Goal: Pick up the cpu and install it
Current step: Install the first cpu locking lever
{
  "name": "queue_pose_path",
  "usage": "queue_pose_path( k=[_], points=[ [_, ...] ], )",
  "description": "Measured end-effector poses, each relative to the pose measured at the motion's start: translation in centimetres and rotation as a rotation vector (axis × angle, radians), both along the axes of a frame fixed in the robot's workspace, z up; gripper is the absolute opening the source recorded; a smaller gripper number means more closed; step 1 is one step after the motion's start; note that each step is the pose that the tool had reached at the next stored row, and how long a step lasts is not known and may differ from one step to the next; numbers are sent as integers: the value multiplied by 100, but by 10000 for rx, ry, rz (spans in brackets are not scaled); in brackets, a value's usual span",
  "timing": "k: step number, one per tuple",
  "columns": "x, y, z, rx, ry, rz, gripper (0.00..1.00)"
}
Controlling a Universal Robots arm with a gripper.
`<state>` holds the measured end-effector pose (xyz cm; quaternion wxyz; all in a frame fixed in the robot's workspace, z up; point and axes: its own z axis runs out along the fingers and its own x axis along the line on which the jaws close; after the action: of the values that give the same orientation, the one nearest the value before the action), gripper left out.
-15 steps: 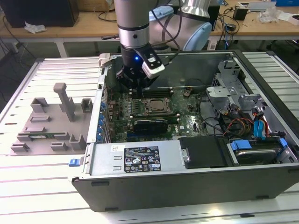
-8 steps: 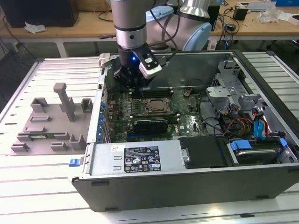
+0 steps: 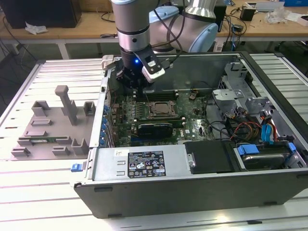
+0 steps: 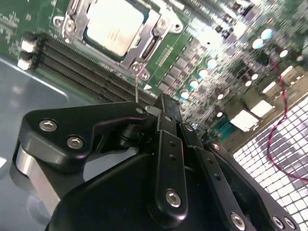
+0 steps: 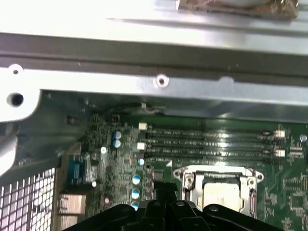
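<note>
Inside the open computer case [image 3: 202, 178], on the green motherboard [image 3: 192, 126], we find the cpu [image 4: 113, 25] lying flat in its socket [image 4: 144, 43], its pale metal top up and the metal frame around it; in the first wrist view the same chip [image 5: 222, 192] sits just beyond the black fingertips. Our hand [image 4: 163, 108] hangs over the board a little off from the socket, toward the exterior view's left of it and toward the case's back wall [image 3: 202, 72], so the cpu lies ahead of the fingertips and below them, near but apart. The chip is square, so we see no long axis to line up with; its edges run parallel to the memory slots [image 5: 211, 144] that lie between it and the wall. The fingers [image 4: 168, 144] look pressed together with nothing between them, and we judge the cpu is already seated, with the hand clear of it.
</note>
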<state>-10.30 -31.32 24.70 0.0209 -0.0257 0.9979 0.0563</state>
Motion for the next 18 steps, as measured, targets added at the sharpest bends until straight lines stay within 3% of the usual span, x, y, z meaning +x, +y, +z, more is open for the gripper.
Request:
queue_pose_path(
  k=[2,4,5,10,18],
  points=[
    [-4,0,0,181,-3,1,11],
    [-9,0,0,462,-8,0,11],
    [-9,0,0,534,-9,1,11],
    [0,0,0,542,-9,1,11],
    [212,-4,-1,543,-10,-1,11]
  ],
)
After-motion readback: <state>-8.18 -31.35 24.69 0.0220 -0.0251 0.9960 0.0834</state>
